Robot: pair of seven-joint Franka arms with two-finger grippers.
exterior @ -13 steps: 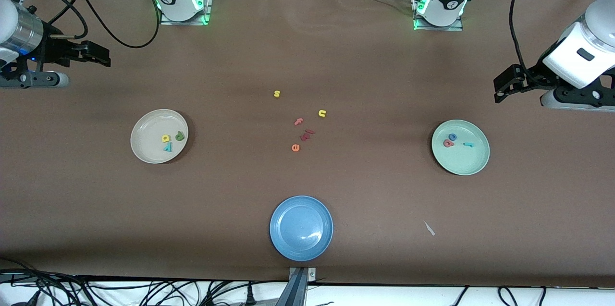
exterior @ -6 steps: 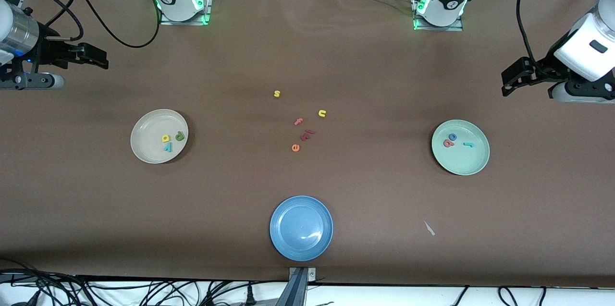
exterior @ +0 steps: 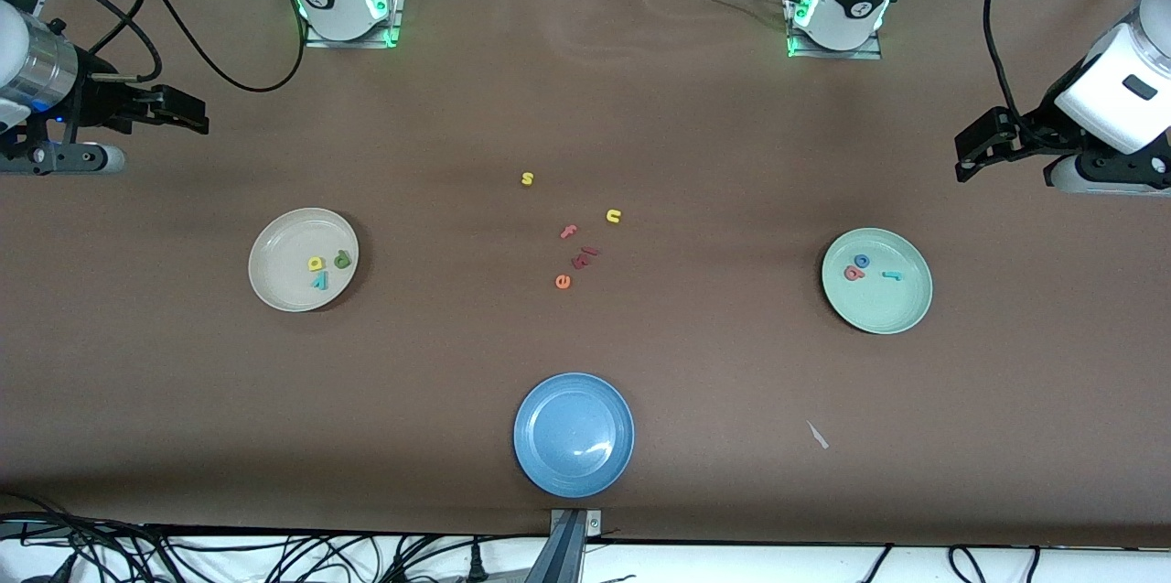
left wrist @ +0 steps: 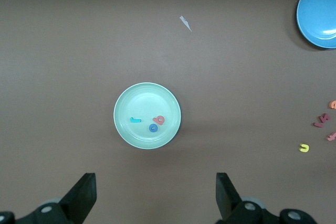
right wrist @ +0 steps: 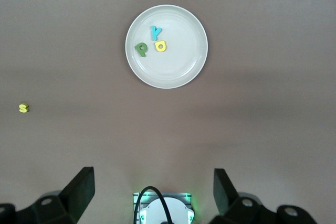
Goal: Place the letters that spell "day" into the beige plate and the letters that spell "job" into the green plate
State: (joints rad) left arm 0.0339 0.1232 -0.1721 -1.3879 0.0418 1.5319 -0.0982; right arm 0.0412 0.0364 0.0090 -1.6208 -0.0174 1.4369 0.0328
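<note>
The beige plate (exterior: 284,264) holds the letters of "day": a yellow a (exterior: 316,264), a dark green d (exterior: 342,260) and a teal y (exterior: 319,281). The right wrist view shows this plate (right wrist: 178,69) too. In the green plate (exterior: 883,304) lie a blue o (exterior: 861,262), a salmon-pink b (exterior: 854,273) and a teal j (exterior: 892,275); the left wrist view looks down on that plate (left wrist: 147,98). My right gripper (exterior: 178,110) hangs open and empty over bare table at the right arm's end. My left gripper (exterior: 979,148) hangs open and empty over bare table at the left arm's end.
An empty blue plate (exterior: 574,434) sits near the front edge. Loose letters lie mid-table: a yellow s (exterior: 527,178), a yellow u (exterior: 613,216), a pink f (exterior: 569,232), dark red pieces (exterior: 584,255) and an orange e (exterior: 563,281). A white scrap (exterior: 817,435) lies nearer the camera than the green plate.
The left arm has barely moved at its end of the table. The right gripper shifted only slightly. Plates and letters have not moved.
</note>
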